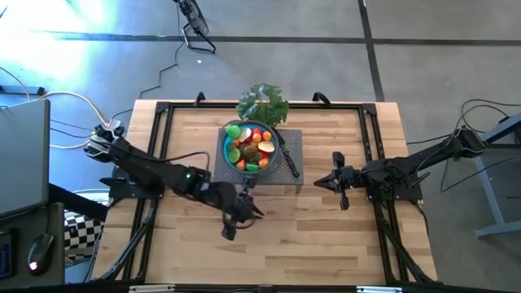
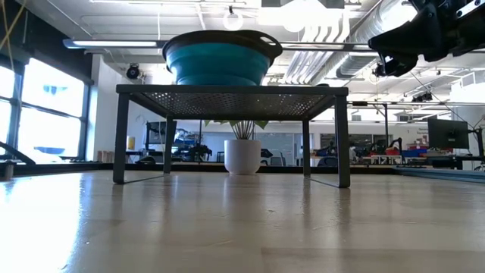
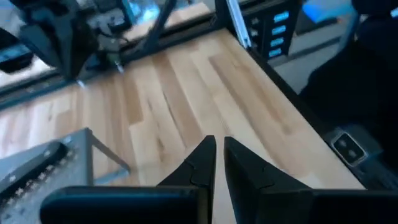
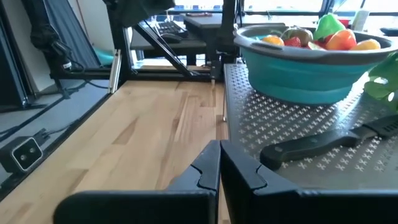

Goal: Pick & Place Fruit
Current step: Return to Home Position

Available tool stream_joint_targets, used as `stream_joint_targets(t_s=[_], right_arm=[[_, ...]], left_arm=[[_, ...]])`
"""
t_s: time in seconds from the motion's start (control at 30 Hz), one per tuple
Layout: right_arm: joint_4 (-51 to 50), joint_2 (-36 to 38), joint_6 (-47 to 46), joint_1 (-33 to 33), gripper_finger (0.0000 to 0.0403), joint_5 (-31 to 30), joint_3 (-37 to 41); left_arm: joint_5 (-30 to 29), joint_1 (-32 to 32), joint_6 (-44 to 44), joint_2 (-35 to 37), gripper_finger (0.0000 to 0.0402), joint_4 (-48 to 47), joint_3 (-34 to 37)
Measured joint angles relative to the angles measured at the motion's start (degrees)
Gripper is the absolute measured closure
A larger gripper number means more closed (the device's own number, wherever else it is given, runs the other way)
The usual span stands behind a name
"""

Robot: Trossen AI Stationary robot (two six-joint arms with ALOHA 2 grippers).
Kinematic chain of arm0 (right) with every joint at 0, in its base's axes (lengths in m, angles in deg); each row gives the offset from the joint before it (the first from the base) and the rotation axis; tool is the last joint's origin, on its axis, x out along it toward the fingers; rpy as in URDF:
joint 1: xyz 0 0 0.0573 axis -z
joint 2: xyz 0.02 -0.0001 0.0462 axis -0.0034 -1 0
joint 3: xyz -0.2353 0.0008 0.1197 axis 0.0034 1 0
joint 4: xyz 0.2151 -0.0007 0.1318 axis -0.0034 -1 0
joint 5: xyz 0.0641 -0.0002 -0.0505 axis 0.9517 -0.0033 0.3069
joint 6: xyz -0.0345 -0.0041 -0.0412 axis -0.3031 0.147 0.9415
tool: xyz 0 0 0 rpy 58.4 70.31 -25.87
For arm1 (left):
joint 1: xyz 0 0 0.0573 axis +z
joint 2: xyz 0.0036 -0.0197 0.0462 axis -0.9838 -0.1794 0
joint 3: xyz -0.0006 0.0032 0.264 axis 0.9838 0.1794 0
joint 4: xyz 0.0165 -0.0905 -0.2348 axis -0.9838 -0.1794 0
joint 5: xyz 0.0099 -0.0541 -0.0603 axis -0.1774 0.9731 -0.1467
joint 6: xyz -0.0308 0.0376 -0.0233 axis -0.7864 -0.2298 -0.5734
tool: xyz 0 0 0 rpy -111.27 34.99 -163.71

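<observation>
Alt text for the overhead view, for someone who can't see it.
A blue bowl heaped with toy fruit sits on a grey shelf on a wooden table. The left gripper and right gripper hover over bare wood beside it, jaws shut, empty.

bright daylight; soft glare on table (image 2: 242,227).

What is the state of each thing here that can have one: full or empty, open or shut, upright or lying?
Blue strainer bowl: upright on the shelf, full.
Fruit: piled inside the bowl.
Black-handled knife: lying flat on the shelf, beside the bowl.
Left gripper: shut, empty, above the table.
Right gripper: shut, empty, close to the shelf.
</observation>
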Motion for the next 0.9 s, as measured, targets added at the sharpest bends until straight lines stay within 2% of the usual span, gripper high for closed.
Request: stream_joint_targets(t_s=[0.17,0.43,0.7,0.9], right_arm=[[-0.8,0.1,-0.2,0.0,0.0399,0.0,0.0],[-1.1,0.5,-0.5,0.0,0.0399,-0.4,0.0],[-1.1,1.8,-0.4,0.0,0.0399,-0.4,0.0],[-1.0,3.1,-0.3,0.0,0.0399,-0.5,0.0]], left_arm=[[-0.1,-0.4,0.4,7.3,0.0373,6.9,8.8],[-0.6,-0.8,0.6,19.6,0.0373,10.0,21.9],[-1.7,-0.7,1.9,32.4,0.0373,9.8,30.7],[-0.4,-0.7,2.0,44.2,0.0373,8.3,38.0]])
